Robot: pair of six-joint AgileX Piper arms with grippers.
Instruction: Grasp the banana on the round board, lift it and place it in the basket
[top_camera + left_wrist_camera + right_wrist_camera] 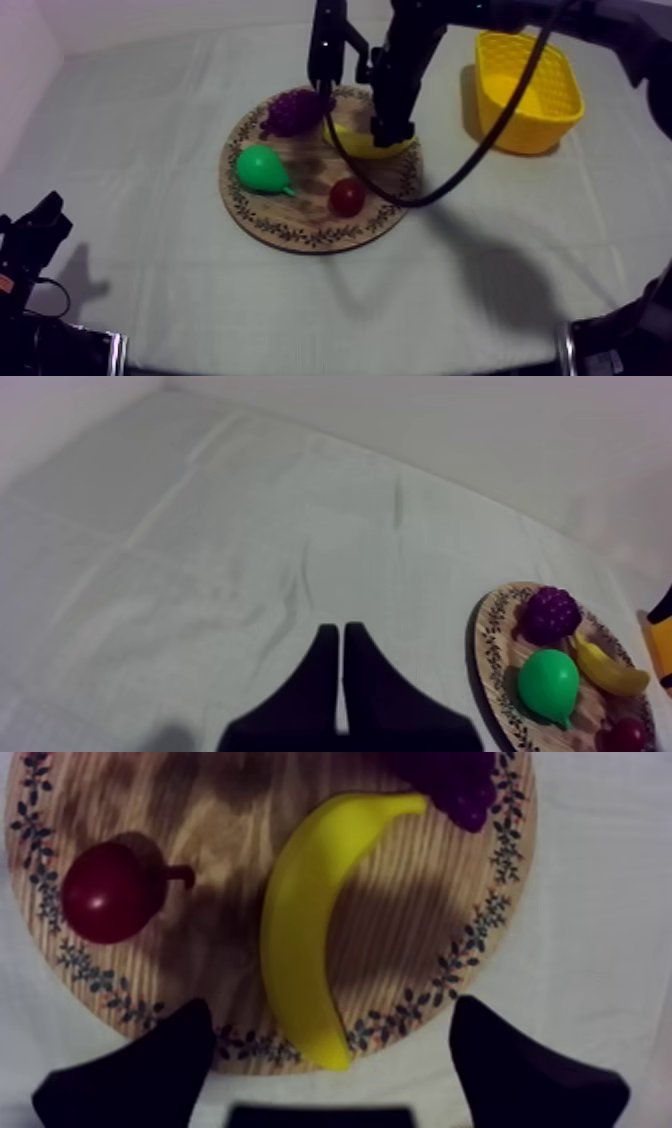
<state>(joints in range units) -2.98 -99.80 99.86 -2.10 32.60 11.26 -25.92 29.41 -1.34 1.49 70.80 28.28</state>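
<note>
The yellow banana (300,922) lies curved on the round wooden board (400,922), near its rim. My right gripper (330,1020) hangs just above it, open, one finger on each side of the banana's end. From above, my right gripper (390,135) covers part of the banana (362,150) at the back right of the board (310,215). The yellow basket (527,90) stands at the back right of the table with nothing in it. My left gripper (342,638) is shut on nothing, low over the cloth; it shows at the table's left front (35,235).
Also on the board are purple grapes (293,110) to the left of the banana, a green pear (262,168) at the left and a small red fruit (347,196) at the front. My right arm reaches in from the upper right, between board and basket.
</note>
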